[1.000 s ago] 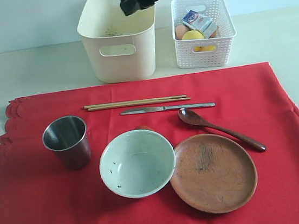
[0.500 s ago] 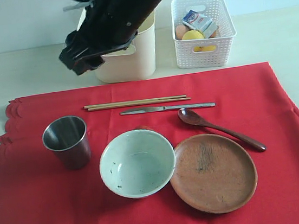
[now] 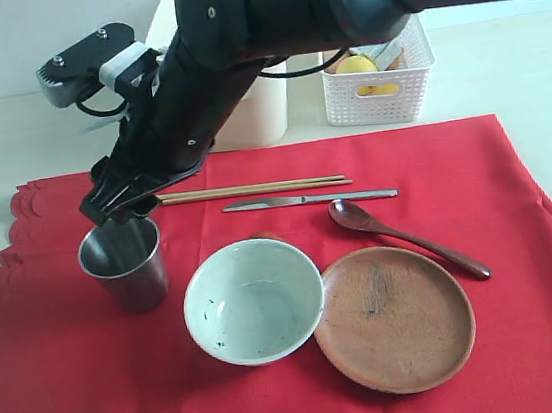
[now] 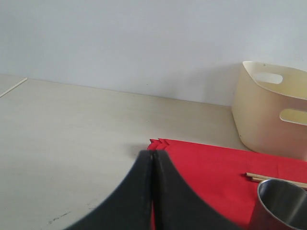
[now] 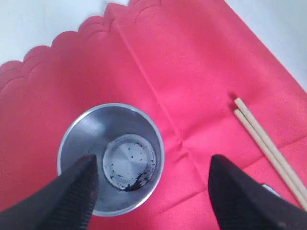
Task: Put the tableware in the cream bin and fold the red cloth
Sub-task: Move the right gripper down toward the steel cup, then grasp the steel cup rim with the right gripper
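The right gripper (image 3: pixel 120 203) reaches across to the left of the frame and hangs just above the steel cup (image 3: pixel 122 261), which stands upright at the left of the red cloth (image 3: pixel 522 237). Its fingers (image 5: pixel 76 196) are spread, one over the cup's rim and the other over bare cloth. The left gripper (image 4: pixel 153 165) has its fingers pressed together on nothing. The bowl (image 3: pixel 253 300), plate (image 3: pixel 394 318), spoon (image 3: pixel 406 236), knife (image 3: pixel 307 200) and chopsticks (image 3: pixel 254 188) lie on the cloth. The cream bin (image 3: pixel 259 108) stands on the desk (image 3: pixel 6 139) at upper centre.
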Motion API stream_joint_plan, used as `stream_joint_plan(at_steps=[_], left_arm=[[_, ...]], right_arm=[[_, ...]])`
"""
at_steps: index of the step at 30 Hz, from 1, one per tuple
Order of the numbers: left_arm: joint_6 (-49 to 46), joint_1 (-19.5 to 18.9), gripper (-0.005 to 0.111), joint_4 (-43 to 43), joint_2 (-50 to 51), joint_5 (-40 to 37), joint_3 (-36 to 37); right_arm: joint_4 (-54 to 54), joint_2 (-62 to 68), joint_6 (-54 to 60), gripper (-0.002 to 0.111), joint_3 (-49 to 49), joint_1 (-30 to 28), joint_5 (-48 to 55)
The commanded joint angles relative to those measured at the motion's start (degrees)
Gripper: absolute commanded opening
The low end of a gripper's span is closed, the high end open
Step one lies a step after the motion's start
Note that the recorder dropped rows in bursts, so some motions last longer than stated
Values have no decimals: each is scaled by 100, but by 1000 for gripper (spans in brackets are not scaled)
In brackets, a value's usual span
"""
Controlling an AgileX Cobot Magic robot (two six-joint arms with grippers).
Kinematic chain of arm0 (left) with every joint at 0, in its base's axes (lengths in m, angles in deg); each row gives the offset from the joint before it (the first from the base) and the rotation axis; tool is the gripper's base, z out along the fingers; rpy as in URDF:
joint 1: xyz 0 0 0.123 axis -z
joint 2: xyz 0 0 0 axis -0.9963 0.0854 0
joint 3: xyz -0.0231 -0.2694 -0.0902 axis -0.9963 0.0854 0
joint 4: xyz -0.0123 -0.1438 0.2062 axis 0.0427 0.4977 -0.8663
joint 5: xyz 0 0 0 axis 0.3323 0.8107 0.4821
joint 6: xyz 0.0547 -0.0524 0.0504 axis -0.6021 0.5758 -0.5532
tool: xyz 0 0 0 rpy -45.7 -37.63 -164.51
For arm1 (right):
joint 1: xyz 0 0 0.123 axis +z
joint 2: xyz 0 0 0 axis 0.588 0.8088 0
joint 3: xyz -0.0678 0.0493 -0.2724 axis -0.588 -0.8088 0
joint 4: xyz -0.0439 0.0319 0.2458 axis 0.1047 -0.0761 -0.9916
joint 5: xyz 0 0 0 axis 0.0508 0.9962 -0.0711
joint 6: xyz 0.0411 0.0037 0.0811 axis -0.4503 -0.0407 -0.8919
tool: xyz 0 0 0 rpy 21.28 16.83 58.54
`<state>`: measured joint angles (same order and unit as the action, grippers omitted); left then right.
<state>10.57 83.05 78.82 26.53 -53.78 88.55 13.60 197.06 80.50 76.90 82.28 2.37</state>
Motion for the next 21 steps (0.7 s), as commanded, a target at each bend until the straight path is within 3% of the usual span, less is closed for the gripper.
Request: stream_joint_plan(at_steps=[1, 13, 21], left_arm=[[-32, -10, 0, 20, -29, 13, 19], [-32, -10, 0, 20, -29, 13, 19], [-32, -10, 0, 20, -29, 13, 19]], right_arm=[[-26, 179, 14, 64, 33, 4, -332], [-106, 716, 16, 59, 33, 38, -399], [-128, 829, 16, 29, 33, 38, -423]])
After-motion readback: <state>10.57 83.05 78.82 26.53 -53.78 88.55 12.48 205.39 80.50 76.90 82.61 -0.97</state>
